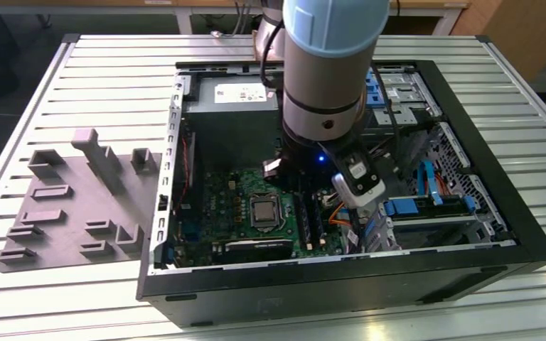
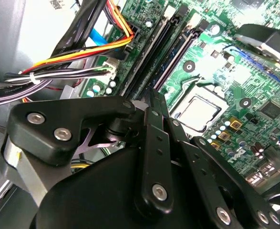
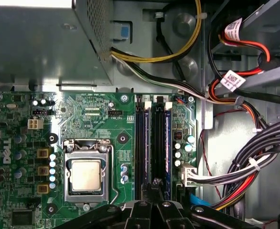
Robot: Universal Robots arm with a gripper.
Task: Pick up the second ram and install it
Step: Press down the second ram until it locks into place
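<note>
while the arm reaches down into the open computer case, the gripper sits low over the green motherboard, right above the memory slots. in both wrist views its black fingers are drawn close together over those slots; cannot tell if anything thin is pinched between them. second ram: a dark stick stands in the slot nearest the cable bundle, but i cannot tell whether that is the first or the second one. the bare processor lies just beside the slots on the other side. on the exterior view's left, a grey tray with raised blocks rests on the slatted table, just beside the case wall, well apart from the gripper.
</note>
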